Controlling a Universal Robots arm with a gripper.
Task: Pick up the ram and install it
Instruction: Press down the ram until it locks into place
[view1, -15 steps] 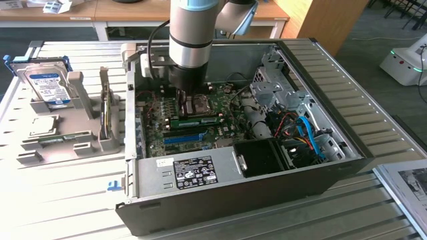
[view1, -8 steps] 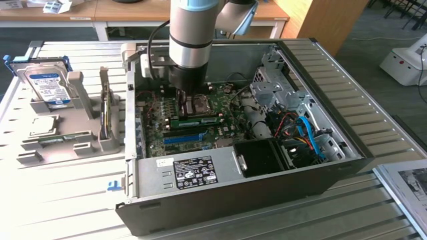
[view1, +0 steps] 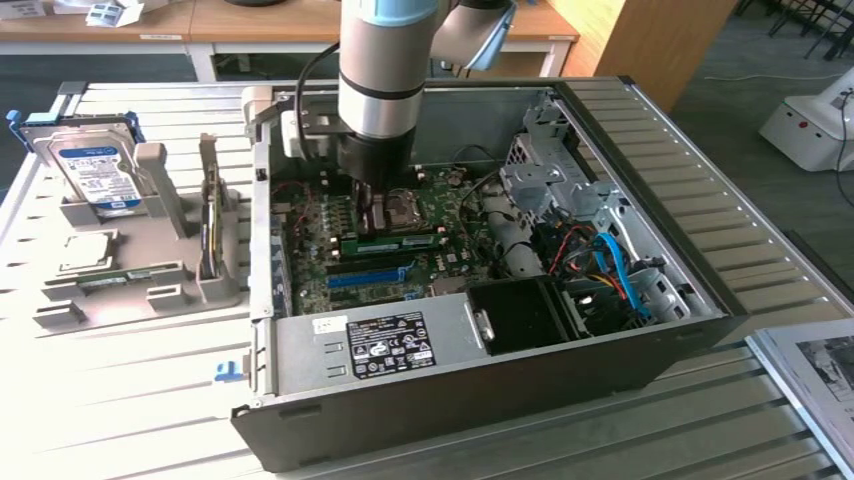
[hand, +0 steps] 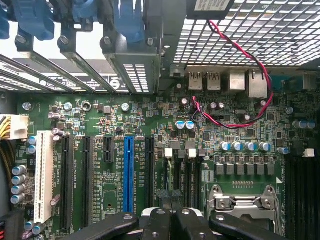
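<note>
My gripper (view1: 378, 207) is deep inside the open computer case (view1: 694, 300), low over the motherboard (view1: 334, 285) beside the processor socket (view1: 404, 210). In the wrist view the gripper (hand: 171, 222) is shut, its black fingers (hand: 155, 226) pressed together with nothing visible between them, right above the narrow memory slots (hand: 176, 172). In the exterior view a long green ram (view1: 391, 243) sits seated in the board just below the gripper. I cannot tell whether the fingers touch it. A second thin green stick (view1: 123, 277) lies in the grey holder (view1: 160, 240) outside the case.
The holder also carries a blue-labelled hard drive (view1: 94, 172) and a square silver processor chip (view1: 83, 250). Inside the case are the power supply (view1: 387, 345), a black fan block (view1: 527, 315), the drive cage (view1: 561, 180), blue cables (view1: 621, 270) and a red-black wire loop (hand: 250, 75).
</note>
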